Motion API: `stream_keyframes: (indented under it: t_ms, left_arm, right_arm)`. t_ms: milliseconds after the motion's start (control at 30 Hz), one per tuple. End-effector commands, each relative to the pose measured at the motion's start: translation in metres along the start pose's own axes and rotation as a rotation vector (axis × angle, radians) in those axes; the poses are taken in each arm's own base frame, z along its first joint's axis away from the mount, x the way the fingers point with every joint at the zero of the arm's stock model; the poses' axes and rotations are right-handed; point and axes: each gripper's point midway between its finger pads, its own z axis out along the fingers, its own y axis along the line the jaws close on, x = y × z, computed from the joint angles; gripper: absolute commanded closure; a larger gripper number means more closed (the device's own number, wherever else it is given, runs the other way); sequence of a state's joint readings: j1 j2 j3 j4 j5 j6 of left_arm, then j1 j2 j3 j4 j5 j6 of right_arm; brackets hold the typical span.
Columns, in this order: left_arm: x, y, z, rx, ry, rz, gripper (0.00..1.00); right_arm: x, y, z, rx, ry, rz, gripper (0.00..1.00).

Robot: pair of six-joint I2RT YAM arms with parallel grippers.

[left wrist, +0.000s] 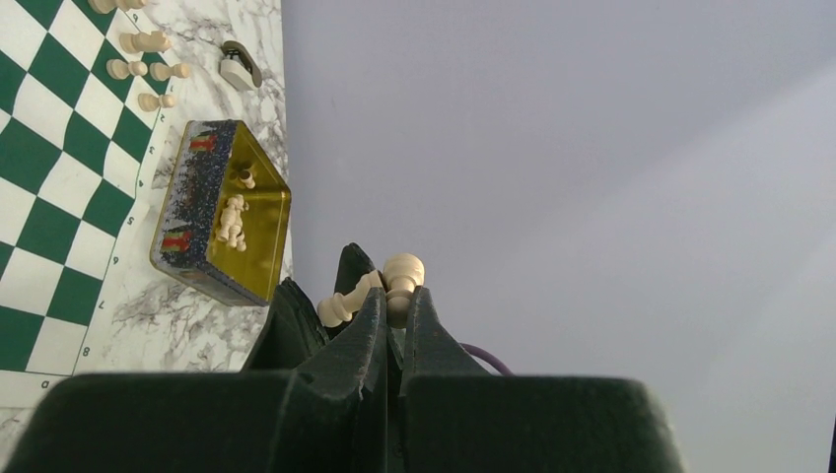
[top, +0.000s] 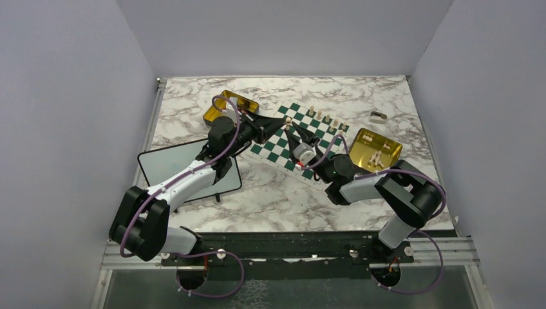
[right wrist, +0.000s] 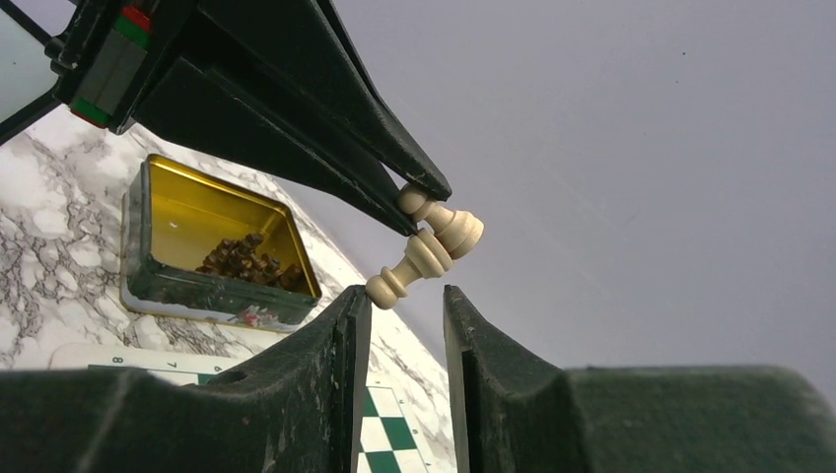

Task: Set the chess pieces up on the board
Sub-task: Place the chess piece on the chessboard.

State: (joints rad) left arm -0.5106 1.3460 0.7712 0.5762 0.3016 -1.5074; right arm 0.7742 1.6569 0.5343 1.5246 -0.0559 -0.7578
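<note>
Your left gripper (left wrist: 397, 296) clamps a smooth, rounded beige pawn (left wrist: 403, 268). Your right gripper (right wrist: 405, 296) holds its tapered black jaws apart.

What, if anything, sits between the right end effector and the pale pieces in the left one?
Nothing visible. The open right end effector is right beside the pale pieces pinched by the left end effector. One piece's end reaches its finger.

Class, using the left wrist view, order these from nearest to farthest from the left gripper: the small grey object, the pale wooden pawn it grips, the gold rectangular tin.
1. Pale wooden pawn: clamped in the left gripper.
2. Gold rectangular tin: ahead, left in the view.
3. Small grey object: beyond the tin, top left.
</note>
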Motion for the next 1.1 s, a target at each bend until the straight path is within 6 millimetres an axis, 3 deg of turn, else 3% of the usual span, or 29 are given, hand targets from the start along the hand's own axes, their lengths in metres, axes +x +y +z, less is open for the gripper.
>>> stream_keyframes:
  t_ms: [0,400,800,1067]
  left_arm:
    - [-0.005,-0.008,-0.001,0.024,-0.025,0.007,1.00]
    - [-0.005,-0.006,-0.002,0.026,-0.029,-0.005,1.00]
    - [-0.004,-0.001,-0.003,0.018,-0.028,-0.013,1.00]
    - [-0.003,0.002,-0.001,0.012,-0.020,-0.004,1.00]
  right_arm:
    - [-0.048,-0.041,0.004,0.172,-0.179,0.016,0.62]
    - [-0.049,-0.041,0.003,0.178,-0.173,0.019,0.59]
    - [-0.055,-0.045,0.002,0.187,-0.190,0.049,0.83]
    - [-0.051,-0.045,-0.010,0.187,-0.162,0.066,0.94]
